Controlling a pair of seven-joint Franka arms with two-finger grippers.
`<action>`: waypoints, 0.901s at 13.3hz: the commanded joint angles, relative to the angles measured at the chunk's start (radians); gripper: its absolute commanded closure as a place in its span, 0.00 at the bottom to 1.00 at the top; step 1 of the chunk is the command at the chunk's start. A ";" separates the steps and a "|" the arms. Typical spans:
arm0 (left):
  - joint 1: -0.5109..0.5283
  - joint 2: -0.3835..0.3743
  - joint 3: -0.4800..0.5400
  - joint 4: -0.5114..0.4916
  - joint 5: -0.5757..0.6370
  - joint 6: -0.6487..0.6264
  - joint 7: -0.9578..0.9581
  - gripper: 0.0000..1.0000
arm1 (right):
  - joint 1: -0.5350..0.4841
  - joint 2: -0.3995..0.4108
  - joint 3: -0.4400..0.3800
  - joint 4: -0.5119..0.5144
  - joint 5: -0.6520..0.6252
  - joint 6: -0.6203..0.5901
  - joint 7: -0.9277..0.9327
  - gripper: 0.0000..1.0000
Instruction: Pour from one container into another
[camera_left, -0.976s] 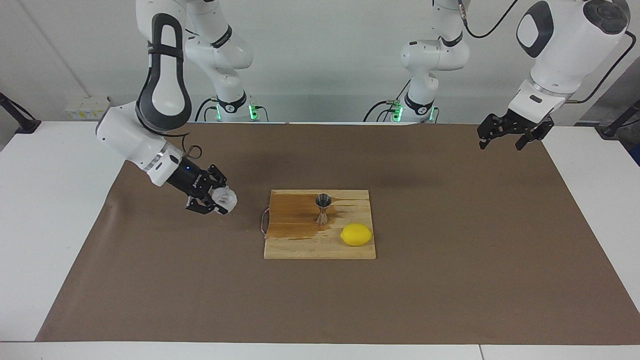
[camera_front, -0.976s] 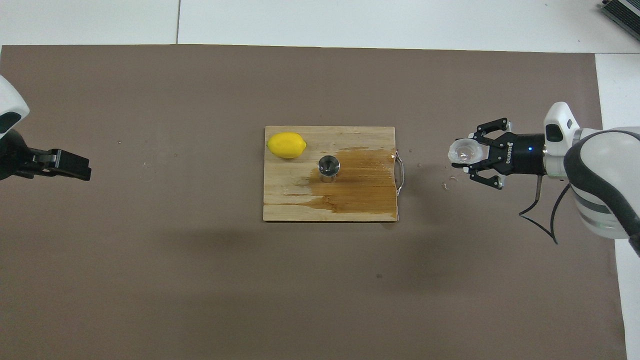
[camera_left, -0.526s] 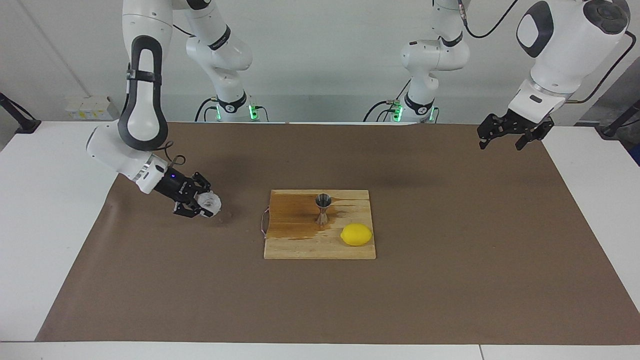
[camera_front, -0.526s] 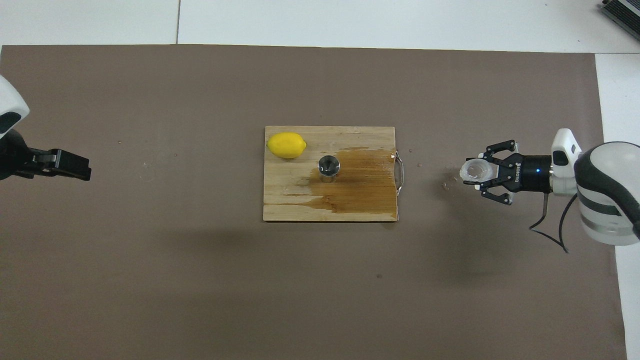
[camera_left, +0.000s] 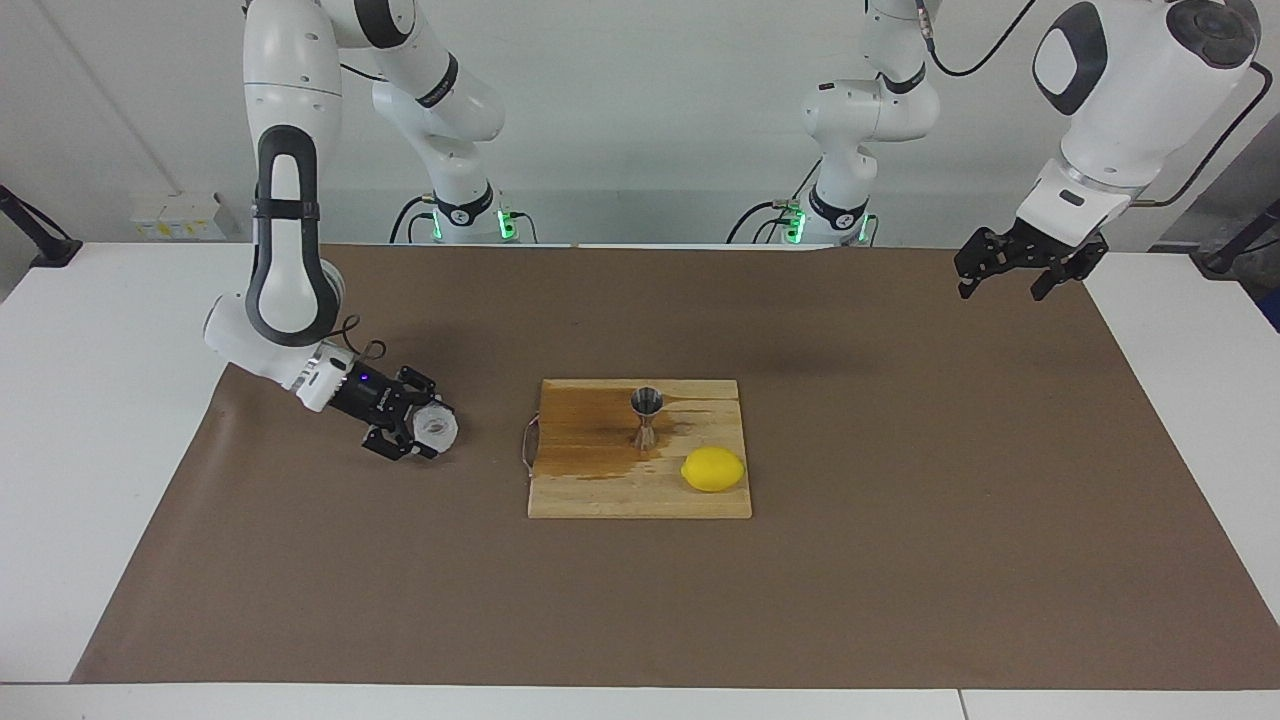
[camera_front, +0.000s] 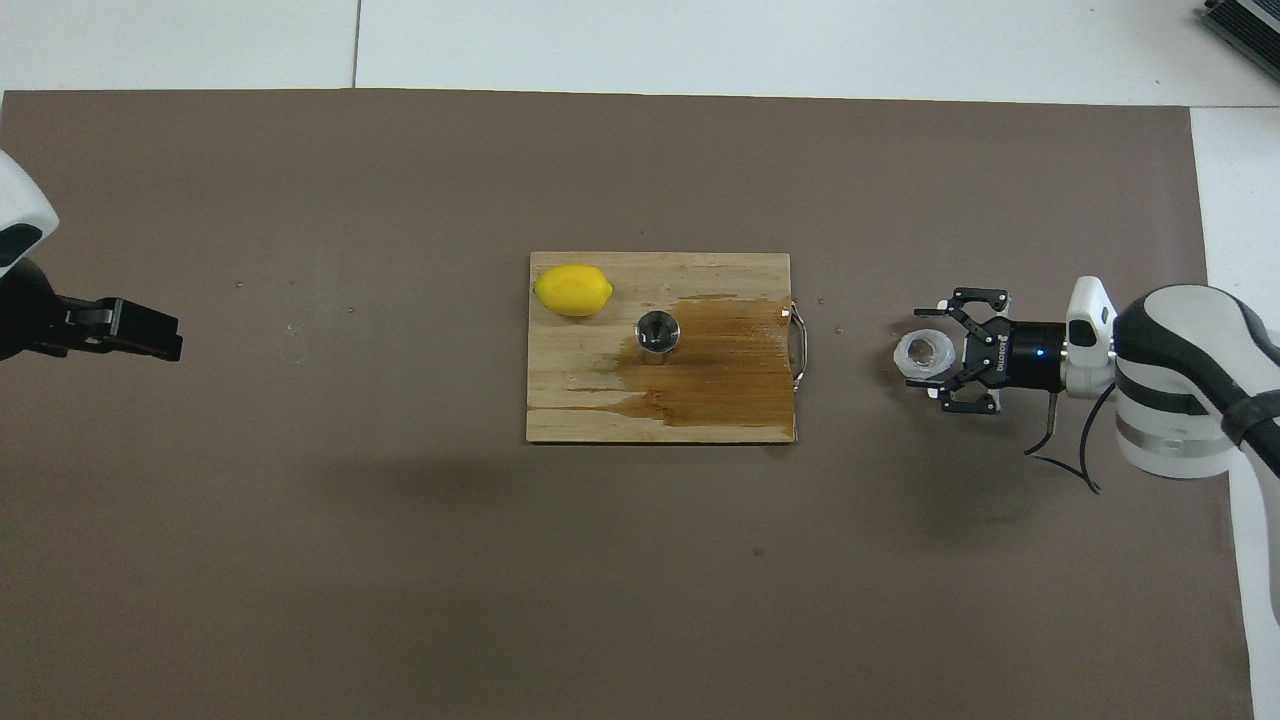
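The translucent whitish cup (camera_left: 438, 426) (camera_front: 925, 353) sits low on the brown mat, toward the right arm's end of the table, apart from the cutting board. My right gripper (camera_left: 424, 433) (camera_front: 942, 352) slants down just above the mat, its fingers spread on either side of the cup and standing open. The steel jigger (camera_left: 647, 417) (camera_front: 657, 332) stands upright on the wooden cutting board (camera_left: 600, 492) (camera_front: 580, 400). My left gripper (camera_left: 1018, 272) (camera_front: 140, 331) waits open in the air over the mat's edge at the left arm's end.
A yellow lemon (camera_left: 712, 469) (camera_front: 572, 290) lies on the board, beside the jigger and farther from the robots. A dark wet stain (camera_front: 725, 365) covers the board from the jigger toward the right arm's end. A metal handle (camera_front: 798, 345) sticks out there.
The right gripper came down to the mat with the cup, shifted slightly toward the board, and its fingers spread apart from the cup. The left arm has not moved.
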 joint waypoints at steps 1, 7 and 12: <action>0.010 -0.028 -0.005 -0.028 0.000 0.003 0.002 0.00 | -0.025 -0.020 0.004 -0.005 -0.047 -0.009 -0.005 0.00; 0.010 -0.028 -0.005 -0.028 0.000 0.003 0.002 0.00 | -0.137 -0.124 0.001 -0.003 -0.328 -0.072 0.107 0.00; 0.010 -0.029 -0.005 -0.028 0.000 0.003 0.002 0.00 | -0.064 -0.212 0.004 0.008 -0.521 -0.063 0.708 0.00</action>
